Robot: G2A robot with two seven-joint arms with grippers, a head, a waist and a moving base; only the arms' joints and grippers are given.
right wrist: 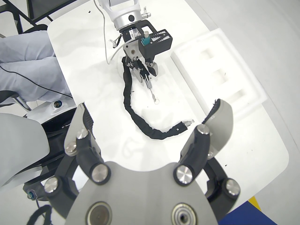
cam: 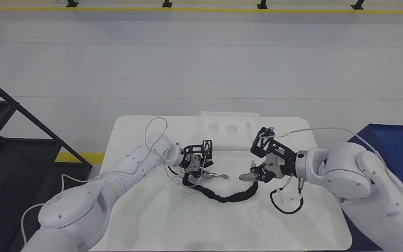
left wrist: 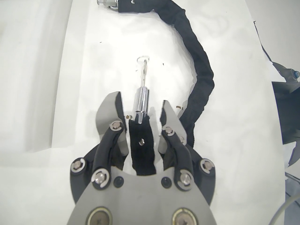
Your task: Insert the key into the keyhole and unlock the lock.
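Left pincer (left wrist: pixel 140 98): partly open. Its fingers (left wrist: pixel 110 115) straddle one end of the lock (left wrist: pixel 199 54), and a slim gap shows on each side.
Right pincer (right wrist: pixel 150 107): spread wide, nothing between the fingers.
Lock, look: a chain in a black woven sleeve, lying in a loose curve on the white table (cam: pixel 157 220).
Cylinder end (left wrist: pixel 140 101): polished chrome barrel sticking out of the sleeve, between the left pincer's fingertips and pointing straight ahead of them.
Key (left wrist: pixel 144 73): thin and silver, seated in the barrel's end face. Its wire ring (left wrist: pixel 143 58) lies flat on the table, ahead of the left pincer.
Pin end (left wrist: pixel 106 1): short stepped metal stud, well ahead of the left pincer and close by one finger of the right. Contact cannot be told.
Foam tray (cam: pixel 230 117): white with recesses, beyond both pincers at the table's far edge.
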